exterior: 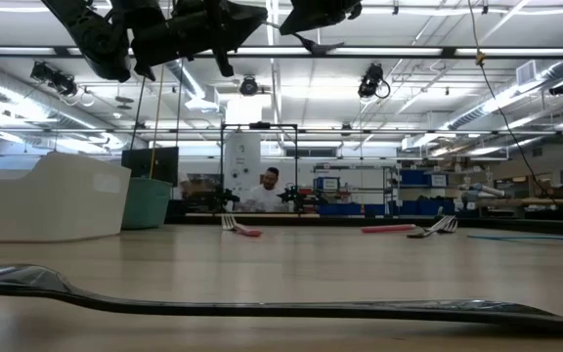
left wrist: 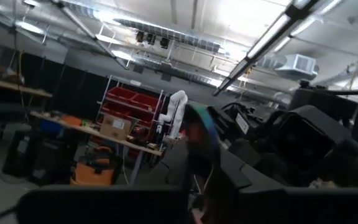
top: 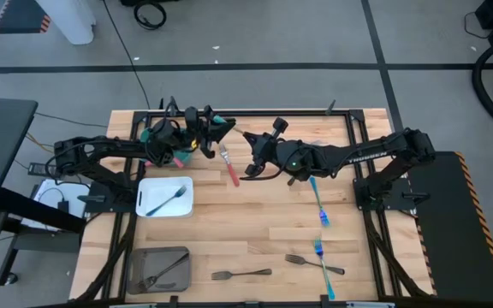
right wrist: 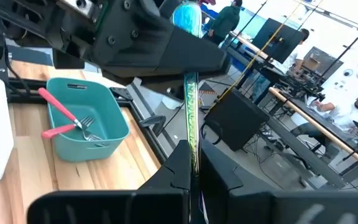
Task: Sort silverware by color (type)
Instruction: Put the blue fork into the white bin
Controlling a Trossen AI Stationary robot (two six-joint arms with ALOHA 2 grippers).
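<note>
Both arms meet above the table's far middle. Right gripper (top: 248, 164) is clamped on a slim green-tinted utensil (right wrist: 191, 118), whose far end lies between the fingers of the left gripper (top: 221, 130); whether those fingers grip it cannot be told. Just beside the grippers, a red-handled fork (top: 228, 166) lies on the wooden table (top: 255, 231). The green bin (right wrist: 86, 124) holds two red-handled forks (right wrist: 64, 121). Nearer: white bin (top: 165, 197) and grey bin (top: 157, 268), one fork each; blue-handled utensils (top: 319, 205) and dark grey forks (top: 242, 275) lie scattered.
</note>
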